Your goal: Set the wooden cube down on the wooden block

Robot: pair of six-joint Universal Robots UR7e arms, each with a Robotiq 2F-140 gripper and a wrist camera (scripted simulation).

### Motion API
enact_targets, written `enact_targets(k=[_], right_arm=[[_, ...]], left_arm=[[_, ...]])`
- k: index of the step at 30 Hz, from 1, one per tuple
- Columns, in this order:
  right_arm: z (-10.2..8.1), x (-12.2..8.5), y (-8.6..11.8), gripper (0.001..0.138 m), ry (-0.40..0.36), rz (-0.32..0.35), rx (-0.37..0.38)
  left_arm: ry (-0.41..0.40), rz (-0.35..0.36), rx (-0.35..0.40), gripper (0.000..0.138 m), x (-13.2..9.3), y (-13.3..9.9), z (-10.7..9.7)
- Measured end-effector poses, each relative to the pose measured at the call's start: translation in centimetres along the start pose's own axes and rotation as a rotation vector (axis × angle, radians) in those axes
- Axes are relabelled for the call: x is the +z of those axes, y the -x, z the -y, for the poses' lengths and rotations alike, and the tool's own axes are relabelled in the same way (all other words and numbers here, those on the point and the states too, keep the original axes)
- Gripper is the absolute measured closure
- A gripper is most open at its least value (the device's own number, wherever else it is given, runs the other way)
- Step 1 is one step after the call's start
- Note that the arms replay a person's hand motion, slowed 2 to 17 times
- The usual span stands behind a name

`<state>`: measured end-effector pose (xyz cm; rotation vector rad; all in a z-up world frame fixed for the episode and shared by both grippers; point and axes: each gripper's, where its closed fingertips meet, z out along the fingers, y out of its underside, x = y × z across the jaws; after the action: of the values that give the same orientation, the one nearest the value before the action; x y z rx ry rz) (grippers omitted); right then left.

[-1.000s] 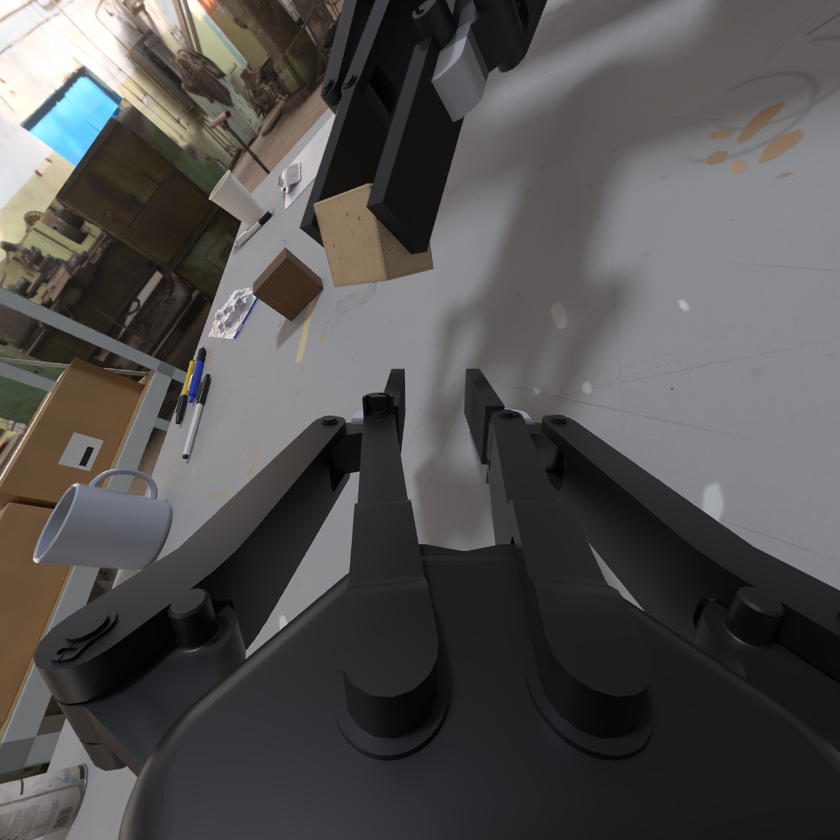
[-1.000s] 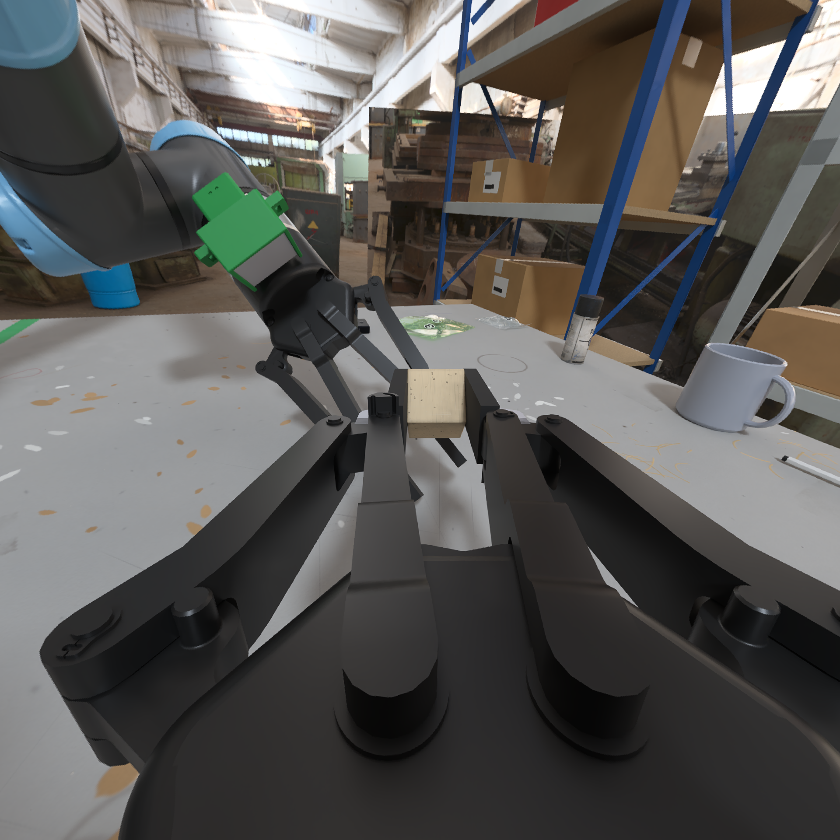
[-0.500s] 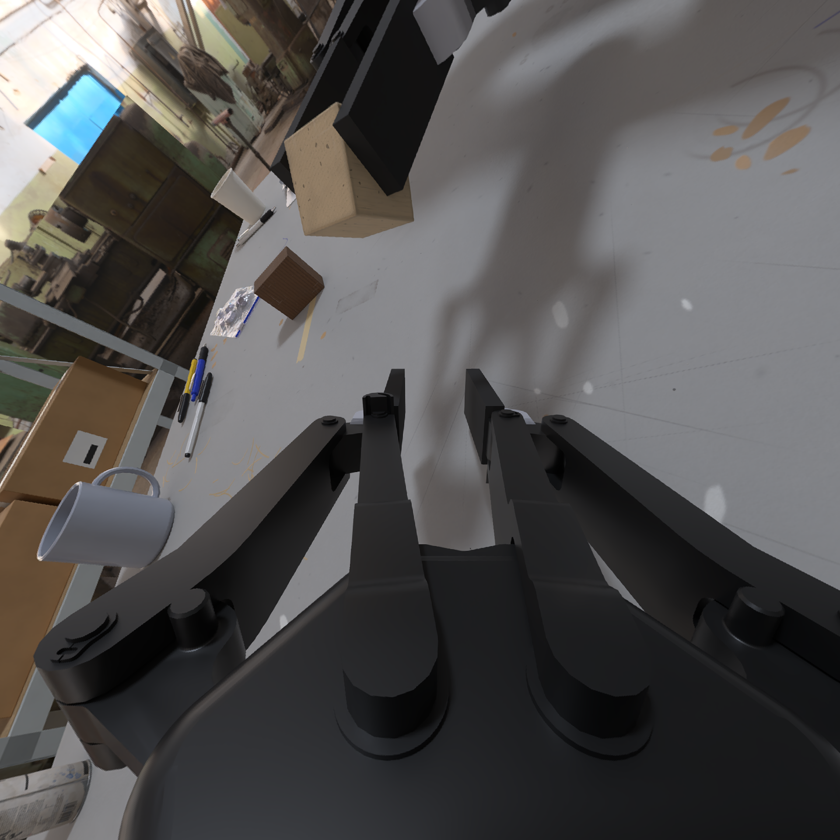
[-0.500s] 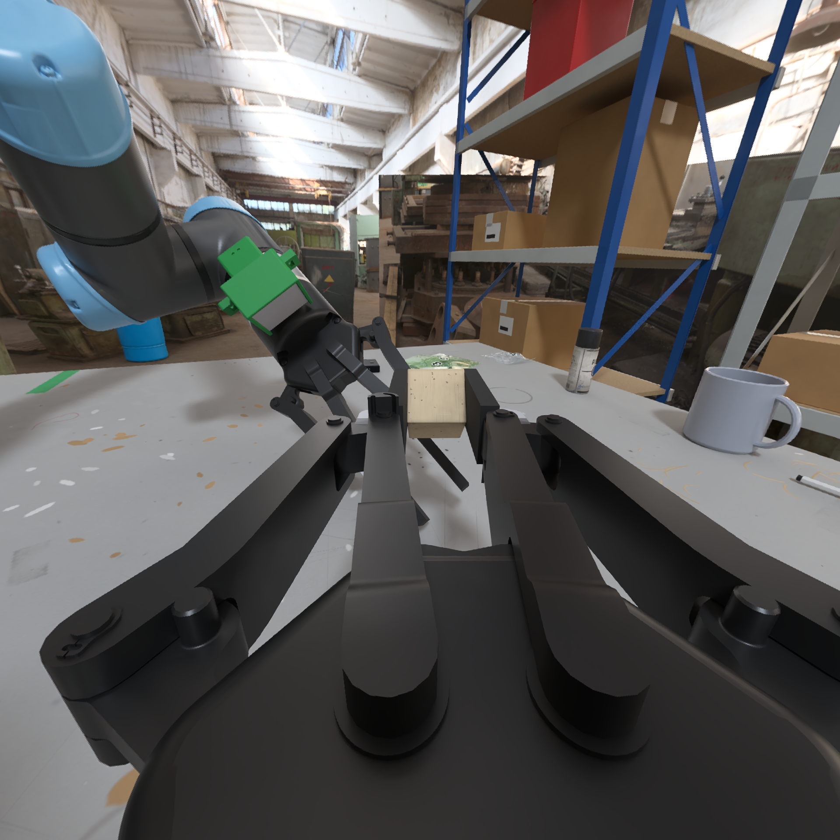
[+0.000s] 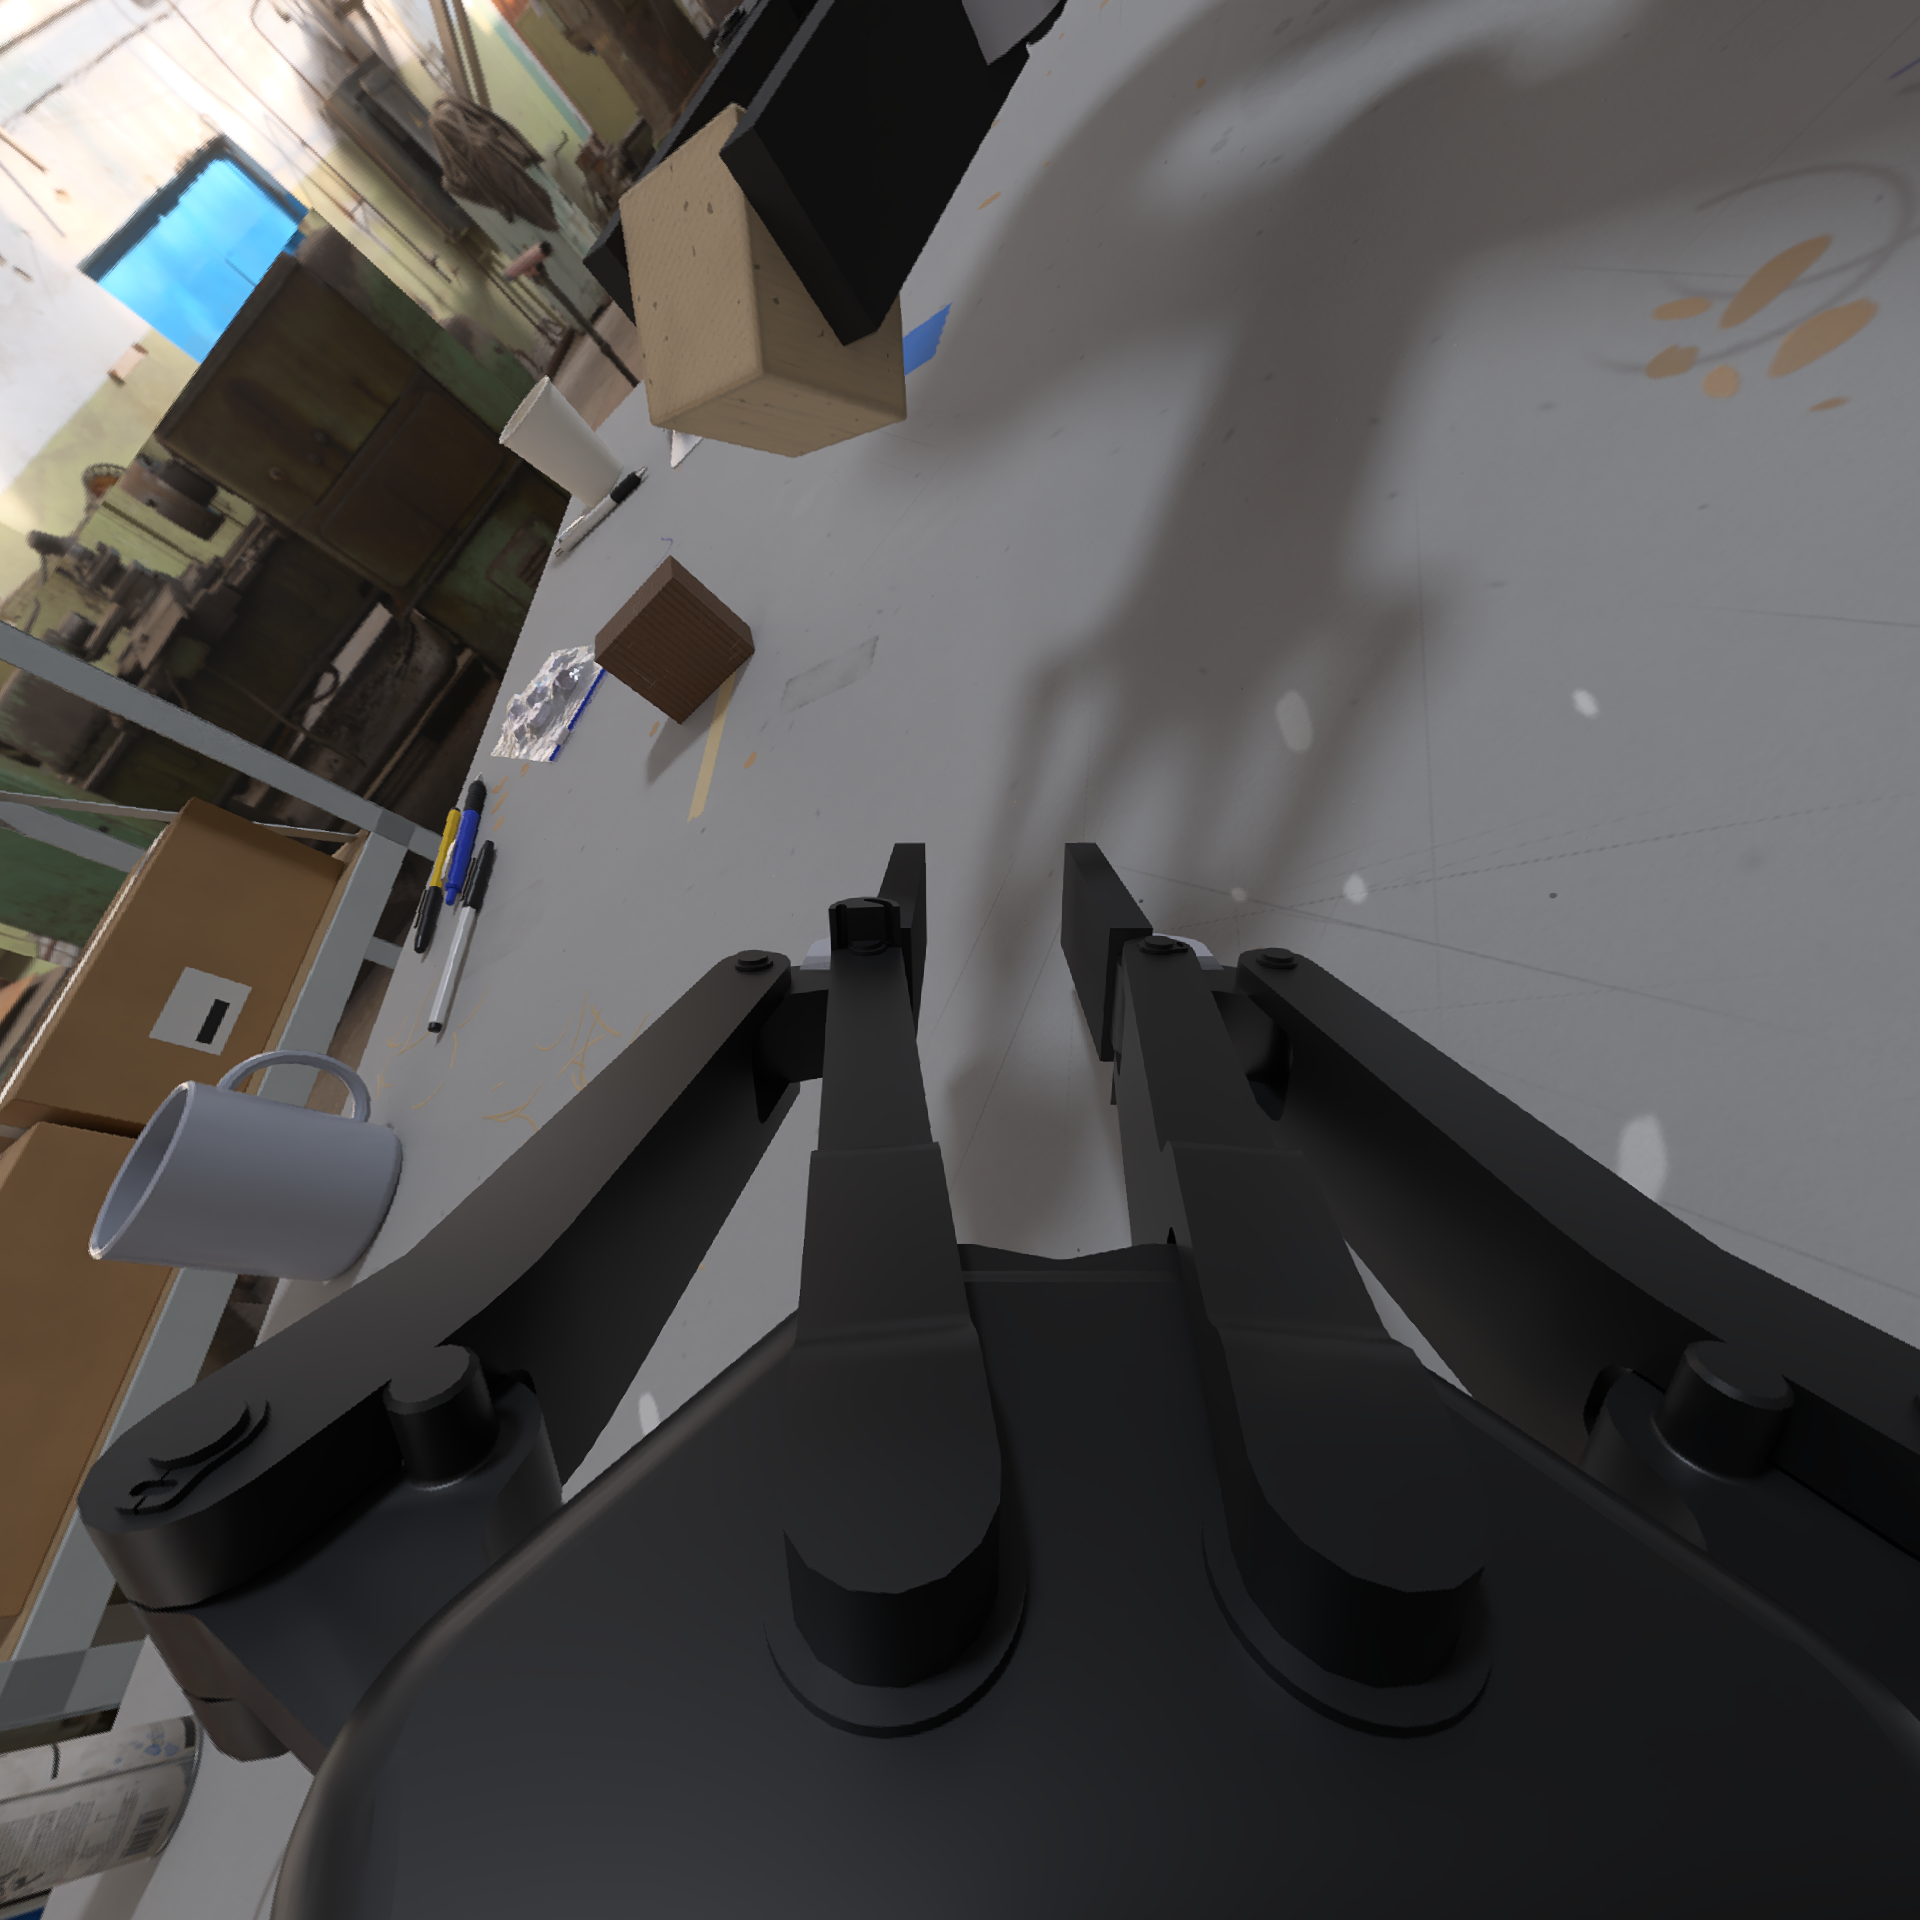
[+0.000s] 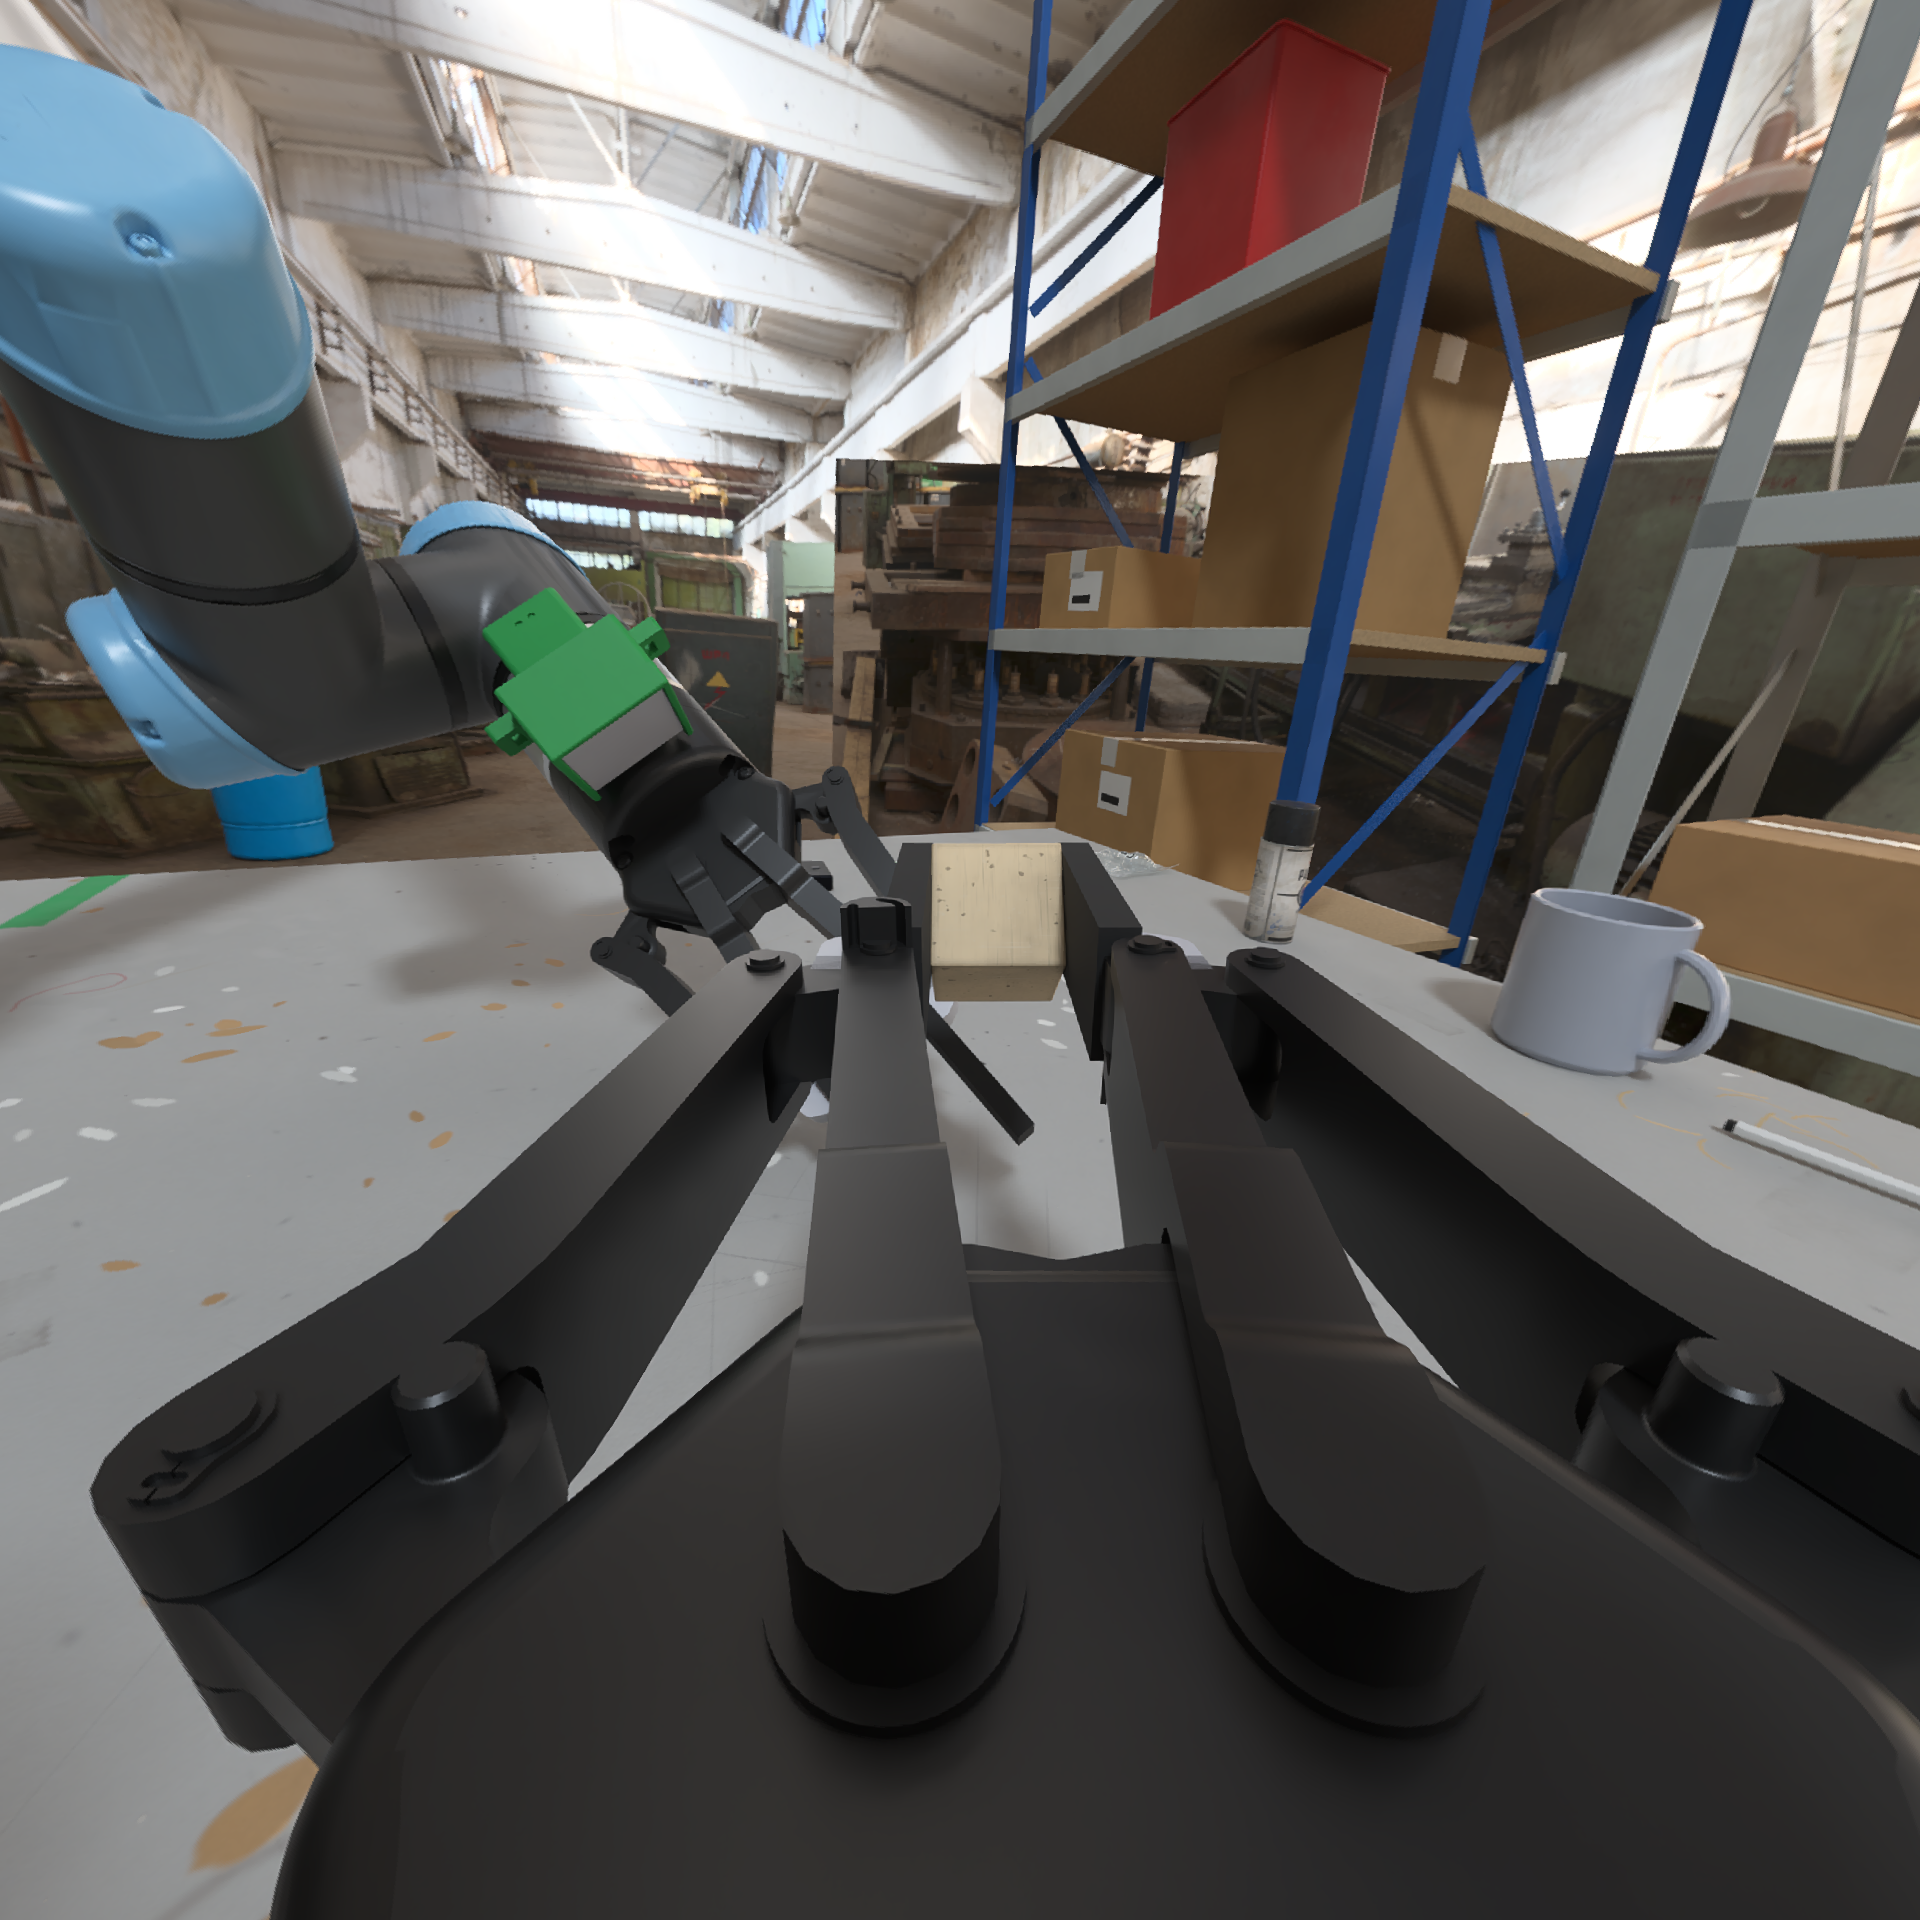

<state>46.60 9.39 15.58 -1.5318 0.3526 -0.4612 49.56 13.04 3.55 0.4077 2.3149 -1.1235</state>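
Across the pale grey, paint-flecked worktable, everything else is laid out or held. Beyond its far edge, a blue-framed metal shelving rack carrying brown cardboard boxes is seen from the right wrist. The black two-finger right gripper is clamped on the light, pale wooden cube, which is pinched between both pads and held in the air, clear of the table. From the left wrist view the same cube is seen raised above the surface, up and away from the dark brown ridged wooden block, which sits flat on the table, well apart from the cube. The black left gripper is held low over the table with its fingers parted and nothing between them. A white ceramic mug stands near the table's edge. A crumpled foil wrapper lies just beside the block, and a small cluster of markers lies nearer the mug.
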Motion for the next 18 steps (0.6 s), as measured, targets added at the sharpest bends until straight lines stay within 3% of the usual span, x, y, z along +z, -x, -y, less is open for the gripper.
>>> enact_targets(k=[8,18], right_arm=[[0.9,-0.9,-1.5,0.107,0.004,-0.063,-0.035],[3.3,-3.1,-5.6,0.107,0.028,-0.224,-0.067]], left_arm=[[-0.003,0.001,-0.013,0.103,0.0,0.1,-0.1],[-0.01,-0.003,-0.027,0.103,0.2,0.0,-0.1]])
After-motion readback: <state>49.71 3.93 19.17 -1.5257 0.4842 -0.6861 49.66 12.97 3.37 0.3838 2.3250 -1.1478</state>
